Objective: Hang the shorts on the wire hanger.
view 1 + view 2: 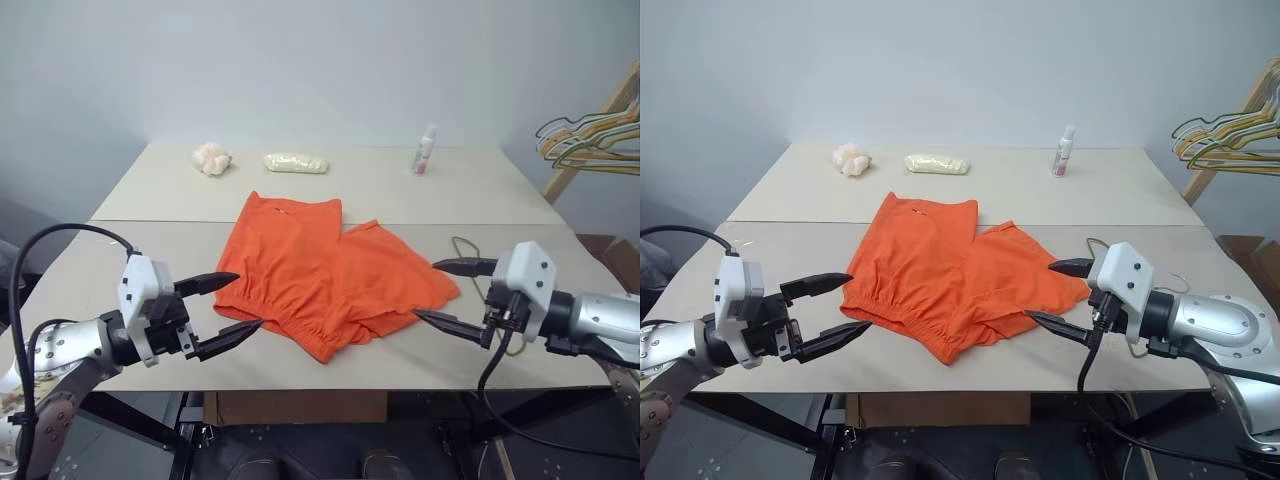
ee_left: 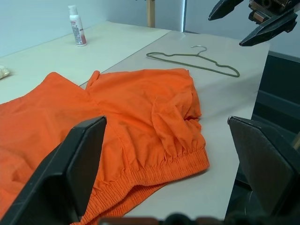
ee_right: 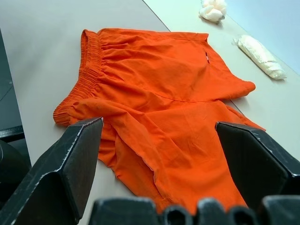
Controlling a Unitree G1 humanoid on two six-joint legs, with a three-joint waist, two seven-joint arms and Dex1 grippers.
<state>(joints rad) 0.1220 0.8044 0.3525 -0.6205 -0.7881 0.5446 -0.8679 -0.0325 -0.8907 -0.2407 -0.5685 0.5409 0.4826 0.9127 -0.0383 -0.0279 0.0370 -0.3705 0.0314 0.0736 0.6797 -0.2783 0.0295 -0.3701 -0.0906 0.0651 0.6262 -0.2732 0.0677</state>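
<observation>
Both grippers released, empty: left gripper (image 1: 228, 305), right gripper (image 1: 448, 293) flank shorts (image 1: 325, 270). Wire hanger (image 2: 194, 60) just past right gripper; I'd grab it first, pinch near hook.

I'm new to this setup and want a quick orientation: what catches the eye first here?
The bright orange fabric shorts lie spread across the near middle of the beige table. The open left gripper and open right gripper flank them on either side. A thin grey-olive wire hanger lies flat beyond the shorts, on the right gripper's side.
</observation>
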